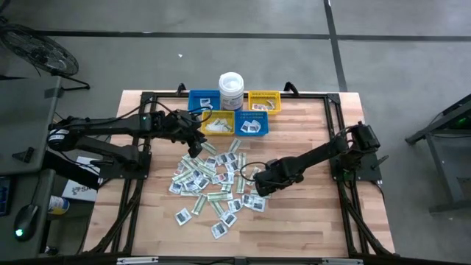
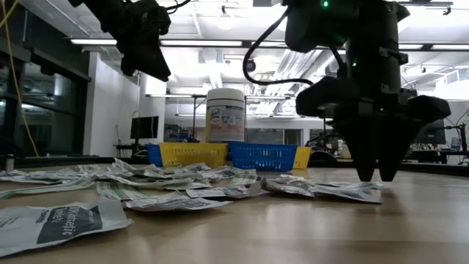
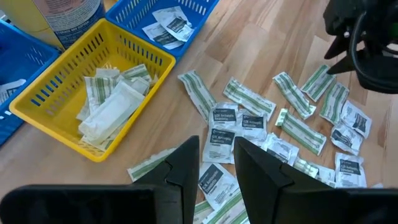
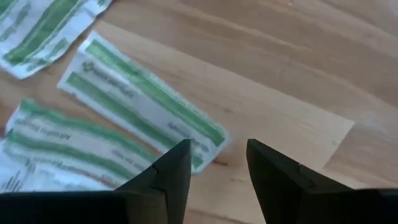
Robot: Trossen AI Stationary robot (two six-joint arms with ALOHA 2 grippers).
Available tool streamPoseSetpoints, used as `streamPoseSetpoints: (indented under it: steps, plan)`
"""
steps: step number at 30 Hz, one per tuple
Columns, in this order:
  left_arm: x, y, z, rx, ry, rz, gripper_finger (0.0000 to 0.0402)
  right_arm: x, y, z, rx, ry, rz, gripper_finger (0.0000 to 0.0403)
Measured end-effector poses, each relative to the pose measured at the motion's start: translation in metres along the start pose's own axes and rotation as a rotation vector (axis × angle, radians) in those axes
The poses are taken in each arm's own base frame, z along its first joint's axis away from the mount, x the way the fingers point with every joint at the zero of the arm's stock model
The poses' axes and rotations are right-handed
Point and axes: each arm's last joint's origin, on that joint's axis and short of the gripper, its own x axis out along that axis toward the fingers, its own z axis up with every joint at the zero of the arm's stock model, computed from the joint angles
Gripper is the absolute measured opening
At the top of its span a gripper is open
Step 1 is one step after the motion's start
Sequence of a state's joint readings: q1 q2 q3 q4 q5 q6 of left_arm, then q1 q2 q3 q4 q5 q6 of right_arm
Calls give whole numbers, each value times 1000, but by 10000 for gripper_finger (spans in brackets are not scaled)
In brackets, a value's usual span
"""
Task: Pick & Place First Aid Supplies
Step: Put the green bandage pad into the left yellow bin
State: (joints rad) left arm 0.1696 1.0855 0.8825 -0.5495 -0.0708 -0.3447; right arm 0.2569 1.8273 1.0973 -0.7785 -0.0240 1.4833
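With its parted, empty fingers straddling a strip's [image 4: 146, 102] corner, the right gripper [image 4: 217, 163] sits low to pinch it.

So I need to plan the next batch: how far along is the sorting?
Early. Some packets already lie in the yellow bin and a blue bin. The right gripper, open and empty, hangs low over a green-striped packet; the left gripper hovers empty. Most of the pile remains on the table.
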Motion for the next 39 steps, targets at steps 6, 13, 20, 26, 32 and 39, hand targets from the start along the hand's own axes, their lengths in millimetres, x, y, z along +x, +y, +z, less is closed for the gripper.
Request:
streamPoseSetpoints:
  steps: [6,13,20,26,32,39]
  plan:
    - [0,0,0,8,1,1,101,11,5,0,1,6,8,144]
    - [0,0,0,8,2,3,101,18,7,1,-3,26,-6,127]
    - [0,0,0,8,2,3,101,19,7,1,-9,24,-6,90]
    - [0,0,0,8,2,3,101,19,7,0,-22,22,-6,53]
    - [0,0,0,8,2,3,101,19,6,0,-25,18,-13,21]
    - [0,0,0,8,2,3,101,8,3,1,-49,-25,1,2]
